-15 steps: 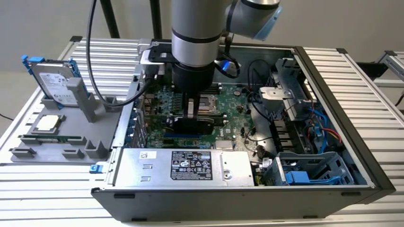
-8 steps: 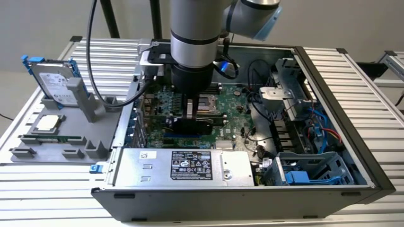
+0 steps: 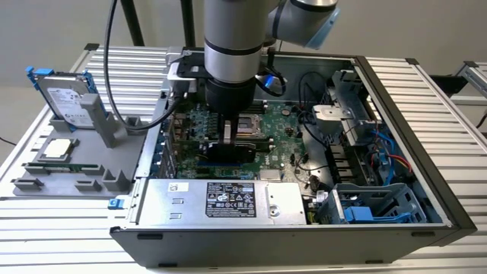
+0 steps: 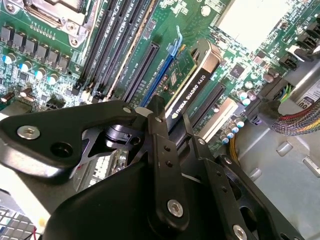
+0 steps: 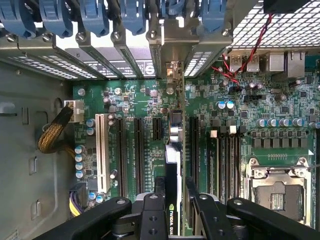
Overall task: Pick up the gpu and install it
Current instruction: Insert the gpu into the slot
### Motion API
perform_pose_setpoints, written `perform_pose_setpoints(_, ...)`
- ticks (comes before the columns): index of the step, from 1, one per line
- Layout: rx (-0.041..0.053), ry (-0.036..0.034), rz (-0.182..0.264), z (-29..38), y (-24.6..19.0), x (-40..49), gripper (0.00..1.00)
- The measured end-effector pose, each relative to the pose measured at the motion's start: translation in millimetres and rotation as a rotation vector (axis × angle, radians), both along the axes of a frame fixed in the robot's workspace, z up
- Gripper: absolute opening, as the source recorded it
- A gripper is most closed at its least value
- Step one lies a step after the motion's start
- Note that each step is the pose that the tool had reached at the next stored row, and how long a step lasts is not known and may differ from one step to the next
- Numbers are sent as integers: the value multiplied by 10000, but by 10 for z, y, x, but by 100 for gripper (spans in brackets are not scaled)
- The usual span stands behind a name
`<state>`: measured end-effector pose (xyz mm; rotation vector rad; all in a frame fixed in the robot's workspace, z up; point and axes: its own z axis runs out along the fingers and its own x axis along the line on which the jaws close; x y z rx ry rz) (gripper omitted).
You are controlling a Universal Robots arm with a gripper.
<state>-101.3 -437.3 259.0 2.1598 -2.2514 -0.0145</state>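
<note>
The gripper [image 5: 172, 210] is closed on the one gpu [image 4: 187, 97], held on edge over the expansion slots near the middle of the single motherboard [image 5: 130, 107]. The pickup is done; the card looks lined up with a slot, though whether it is fully seated is hard to tell. Outside the case [image 3: 426, 103], one hard drive [image 3: 65, 100] stands in the grey holder [image 3: 102, 123].
</note>
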Motion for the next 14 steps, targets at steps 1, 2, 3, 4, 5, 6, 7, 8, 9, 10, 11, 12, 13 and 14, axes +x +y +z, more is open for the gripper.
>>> perform_pose_setpoints(1, 2, -1, 0, -1, 0, -1, 0)
perform_pose_setpoints(2, 9, -6, 0, -4, 1, -2, 0)
perform_pose_setpoints(3, 11, -7, 0, -5, 1, -3, 0)
perform_pose_setpoints(4, 9, -8, -1, -5, 2, -7, 0)
perform_pose_setpoints(5, 7, -6, 0, -4, 2, -13, 0)
perform_pose_setpoints(6, 6, -5, 2, -3, 1, -18, 0)
perform_pose_setpoints(7, 5, -3, 2, -3, 1, -19, 0)
perform_pose_setpoints(8, 4, -2, 2, -2, 1, -20, 0)
perform_pose_setpoints(9, 4, -3, 1, -2, 1, -21, 0)
perform_pose_setpoints(10, 4, -3, 0, -2, 1, -21, 0)
perform_pose_setpoints(11, 4, -3, 1, -3, 1, -22, 0)
perform_pose_setpoints(12, 4, -3, 1, -2, 1, -22, 0)
perform_pose_setpoints(13, 5, -3, 0, -3, 1, -23, 0)
perform_pose_setpoints(14, 5, -3, 0, -3, 2, -23, 0)
